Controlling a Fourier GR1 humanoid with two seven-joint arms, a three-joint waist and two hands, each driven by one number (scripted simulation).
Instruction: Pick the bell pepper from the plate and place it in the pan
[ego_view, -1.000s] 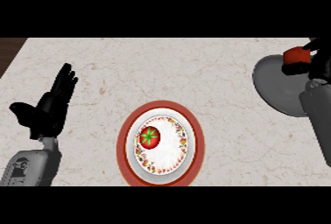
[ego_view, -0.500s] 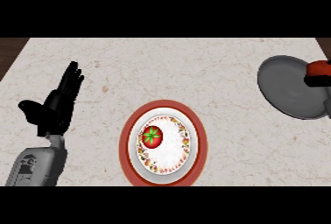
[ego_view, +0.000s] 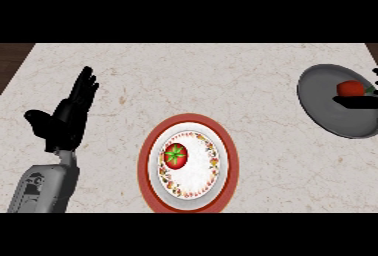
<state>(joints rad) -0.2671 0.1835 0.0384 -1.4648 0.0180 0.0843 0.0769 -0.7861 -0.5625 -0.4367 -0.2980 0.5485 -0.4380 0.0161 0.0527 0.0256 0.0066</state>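
Note:
A grey pan (ego_view: 328, 112) lies at the right edge of the counter. Inside it is a red bell pepper (ego_view: 350, 89) with a bit of green at its right side. Only black parts of my right hand (ego_view: 356, 100) show, just under and to the right of the pepper; the rest is beyond the view's edge. A red-rimmed white plate (ego_view: 221, 150) sits at the lower middle, with a round red vegetable with a green stem (ego_view: 175, 155) on its left half. My left hand (ego_view: 68, 117) rests open and upright at the left.
The pale marbled counter (ego_view: 221, 75) runs across the view, and its dark edge shows at the upper left corner. My left forearm (ego_view: 46, 187) rises from the lower left.
The right forearm has left the view to the right. The red pepper has come down from the pan's top rim into the pan. The left hand and the plate stay put.

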